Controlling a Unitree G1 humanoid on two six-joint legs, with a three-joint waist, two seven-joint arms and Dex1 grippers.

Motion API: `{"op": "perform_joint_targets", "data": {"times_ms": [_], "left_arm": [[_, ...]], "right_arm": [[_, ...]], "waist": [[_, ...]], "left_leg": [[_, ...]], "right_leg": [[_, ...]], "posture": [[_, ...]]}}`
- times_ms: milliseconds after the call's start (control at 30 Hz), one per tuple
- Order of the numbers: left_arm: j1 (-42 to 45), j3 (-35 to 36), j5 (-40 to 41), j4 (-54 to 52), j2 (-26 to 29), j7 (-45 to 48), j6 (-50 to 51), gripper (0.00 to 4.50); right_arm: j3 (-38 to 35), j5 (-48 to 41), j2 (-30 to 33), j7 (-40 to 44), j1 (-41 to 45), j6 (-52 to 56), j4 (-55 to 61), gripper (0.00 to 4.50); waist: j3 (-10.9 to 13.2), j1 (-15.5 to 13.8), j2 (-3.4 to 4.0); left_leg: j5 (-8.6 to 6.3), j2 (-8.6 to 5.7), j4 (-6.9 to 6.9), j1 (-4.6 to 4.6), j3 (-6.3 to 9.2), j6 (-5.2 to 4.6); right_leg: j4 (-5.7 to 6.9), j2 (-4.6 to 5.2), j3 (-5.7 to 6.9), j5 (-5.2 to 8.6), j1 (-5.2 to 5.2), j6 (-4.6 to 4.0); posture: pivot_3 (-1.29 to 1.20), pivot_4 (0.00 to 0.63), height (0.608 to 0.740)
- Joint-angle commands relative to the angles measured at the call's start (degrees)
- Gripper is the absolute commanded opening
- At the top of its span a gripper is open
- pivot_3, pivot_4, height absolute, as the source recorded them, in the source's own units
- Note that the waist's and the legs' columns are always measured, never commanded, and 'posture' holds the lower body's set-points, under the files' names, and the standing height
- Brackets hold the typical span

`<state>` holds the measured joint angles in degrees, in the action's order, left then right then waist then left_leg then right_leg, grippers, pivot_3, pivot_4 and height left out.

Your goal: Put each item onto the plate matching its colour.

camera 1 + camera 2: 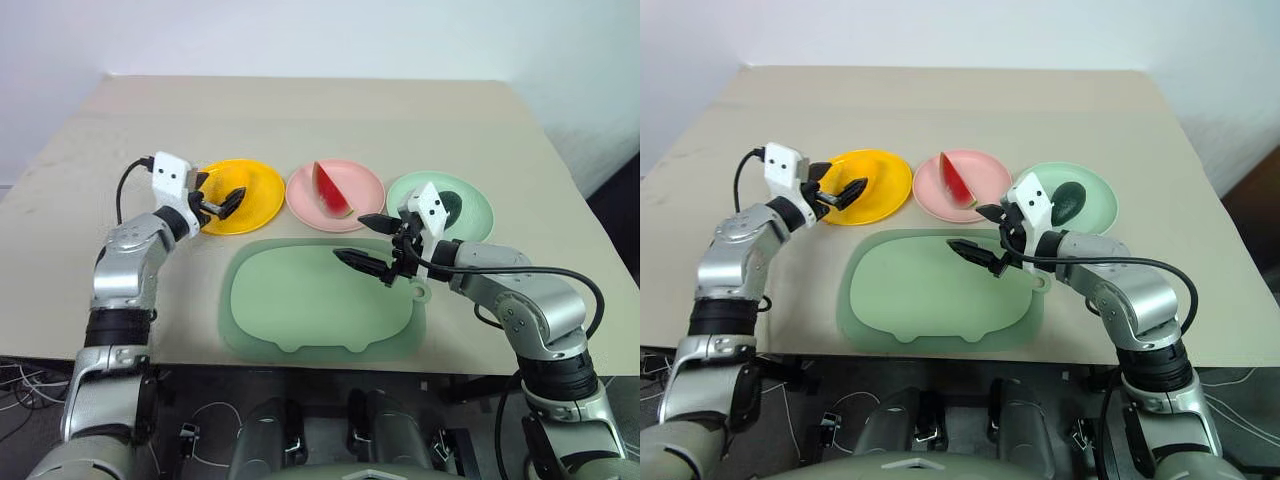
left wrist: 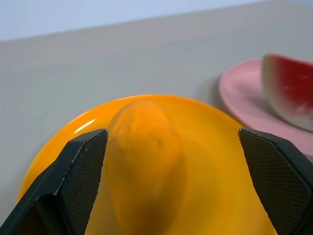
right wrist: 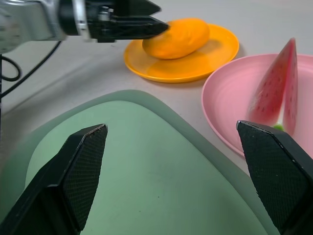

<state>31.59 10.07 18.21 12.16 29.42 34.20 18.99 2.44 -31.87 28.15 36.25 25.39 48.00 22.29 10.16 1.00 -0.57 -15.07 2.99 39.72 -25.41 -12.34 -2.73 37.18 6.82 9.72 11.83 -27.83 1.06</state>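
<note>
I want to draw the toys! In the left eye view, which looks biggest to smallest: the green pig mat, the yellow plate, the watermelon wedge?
1. Large green pig-shaped mat, but it lies nearest the camera.
2. Round yellow plastic plate.
3. Thin red watermelon wedge.

Mat (image 1: 300,300) bare; 3 plates (image 1: 440,195) each occupied.

Hiding part of the avocado (image 1: 451,208) behind the right tool (image 1: 368,242) — cropping the watermelon wedge (image 2: 291,91) at the left wrist view's edge.

place: lab or test room | cues: bare beige table (image 1: 300,110); plain white wall (image 1: 300,35); loose floor cables (image 1: 20,385)
</note>
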Motion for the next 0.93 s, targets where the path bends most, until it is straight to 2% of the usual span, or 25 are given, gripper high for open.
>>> {"op": "perform_joint_targets", "data": {"times_ms": [33,167,333,433,600,700,933], "left_arm": [[-7.1,4.17,4.54,-12.56,3.09,6.05,-3.65,4.48],[-14.29,7.99,11.51,-20.05,5.04,9.91,-0.29,4.48],[-22.67,11.52,14.96,-24.06,4.96,12.78,-2.05,4.48],[-26.97,10.8,13.48,-25.54,3.71,13.19,-5.63,4.48],[-29.69,9.29,9.37,-24.26,0.94,11.99,-12.68,4.48],[-31.1,8.32,10.12,-24.92,-0.34,11.72,-12.77,4.48],[-32.08,7.76,10.4,-25.64,-1.11,10.76,-12.87,4.48]], "right_arm": [[-4.53,-1.93,-0.71,0.4,-2.37,-4.47,3.1,4.5],[-6.9,-2.92,-0.16,1.85,-5.95,-8.18,4.82,4.5],[-11.04,-6.33,0.7,2.88,-10.32,-8.91,5.94,4.5],[-13.0,-7.44,1.34,3.77,-14.06,-10.19,7.32,4.5],[-12.22,-6.29,1.47,3.65,-18.03,-12.1,8.16,4.5],[-11.85,-5.57,1.74,3.97,-19.58,-13.51,7.85,4.5],[-11.29,-4.83,2.42,4.66,-20.11,-15.01,6.83,4.5]], "waist": [[0.0,0.01,0.01],[0.0,-0.35,0.01],[-0.01,-0.34,0.02],[-0.01,-0.44,0.02],[-0.02,-0.36,0.03],[-0.03,-0.34,0.05],[-0.03,-0.34,0.05]], "left_leg": [[-0.02,0.01,0.0,0.0,0.0,0.04],[-0.11,0.0,0.01,0.02,0.0,0.12],[-0.17,0.0,0.09,0.09,0.05,0.04],[-0.25,-0.02,0.09,0.07,0.05,-0.08],[-0.27,-0.01,0.08,0.07,0.05,-0.11],[-0.4,0.0,0.0,0.08,0.05,-0.31],[-0.29,-0.01,-0.12,0.07,0.05,-0.14]], "right_leg": [[-0.01,0.0,0.0,0.0,0.0,0.0],[-0.04,0.01,0.0,0.02,0.06,0.01],[-0.24,0.03,0.02,0.22,0.25,0.04],[-0.34,0.05,0.02,0.21,0.28,0.01],[-0.48,0.03,0.02,0.21,0.33,-0.01],[-0.63,0.01,0.02,0.21,0.36,-0.02],[-0.8,-0.02,0.04,0.2,0.37,-0.02]], "posture": [[0.0,0.15,0.696],[0.0,0.15,0.696],[0.0,0.15,0.696],[0.0,0.15,0.696],[0.0,0.15,0.696],[0.0,0.15,0.696],[0.0,0.15,0.696]]}}
